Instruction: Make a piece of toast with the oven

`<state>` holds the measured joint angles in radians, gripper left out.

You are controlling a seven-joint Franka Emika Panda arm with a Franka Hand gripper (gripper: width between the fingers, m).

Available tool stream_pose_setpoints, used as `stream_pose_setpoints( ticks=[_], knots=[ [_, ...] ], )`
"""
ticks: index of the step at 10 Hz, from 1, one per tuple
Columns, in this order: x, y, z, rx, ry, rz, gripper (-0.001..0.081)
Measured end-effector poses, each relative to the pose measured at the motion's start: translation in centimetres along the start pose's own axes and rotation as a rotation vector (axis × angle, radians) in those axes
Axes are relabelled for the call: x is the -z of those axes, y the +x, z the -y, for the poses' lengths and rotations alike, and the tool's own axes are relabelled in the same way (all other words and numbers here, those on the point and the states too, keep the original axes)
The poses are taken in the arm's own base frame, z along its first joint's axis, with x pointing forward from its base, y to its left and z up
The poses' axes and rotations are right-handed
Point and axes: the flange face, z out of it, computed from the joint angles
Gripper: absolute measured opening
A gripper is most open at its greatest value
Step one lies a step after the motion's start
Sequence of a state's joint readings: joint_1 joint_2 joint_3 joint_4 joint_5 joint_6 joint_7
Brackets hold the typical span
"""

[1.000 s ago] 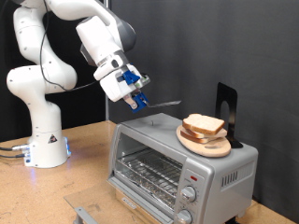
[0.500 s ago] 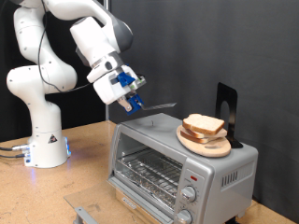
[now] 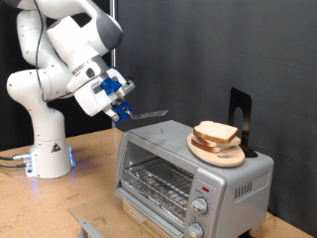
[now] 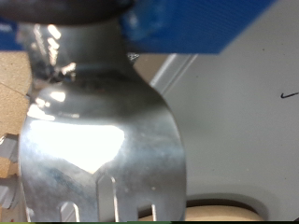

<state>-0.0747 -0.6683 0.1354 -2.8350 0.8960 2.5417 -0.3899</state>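
Observation:
My gripper (image 3: 123, 109) is shut on the handle of a flat metal spatula (image 3: 151, 114), holding it in the air above the exterior view's left end of the oven (image 3: 188, 171). The spatula blade (image 4: 103, 149), shiny and slotted, fills the wrist view. The silver oven stands on the wooden table with its glass door folded down open, the wire rack (image 3: 158, 184) exposed and two knobs (image 3: 201, 207). Slices of toast (image 3: 216, 132) lie stacked on a round wooden plate (image 3: 212, 154) on top of the oven, to the right of the spatula tip and apart from it.
A black upright stand (image 3: 241, 117) is on the oven behind the plate. The robot's white base (image 3: 48, 149) stands at the exterior view's left. A grey metal handle is at the open oven door's front edge.
The arm has swung towards the exterior view's left, carrying the spatula away from the toast and plate. The toast and oven have not moved.

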Motion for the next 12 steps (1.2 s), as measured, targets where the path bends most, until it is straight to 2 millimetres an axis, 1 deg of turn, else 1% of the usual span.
stream_pose_setpoints(
  ticks=[2, 3, 6, 8, 10, 12],
  knots=[
    [0.3, 0.1, -0.1, 0.003, 0.001, 0.000, 0.0393],
    [0.2, 0.3, 0.3, 0.012, -0.004, 0.034, 0.0393],
    [-0.5, 2.1, 1.7, -0.010, -0.072, 0.209, 0.0393],
    [-1.5, 3.6, 2.2, -0.003, -0.118, 0.365, 0.0393],
    [-2.8, 5.2, 2.0, 0.000, -0.127, 0.407, 0.0393],
    [-2.8, 5.0, 2.0, 0.006, -0.135, 0.411, 0.0393]
  ],
)
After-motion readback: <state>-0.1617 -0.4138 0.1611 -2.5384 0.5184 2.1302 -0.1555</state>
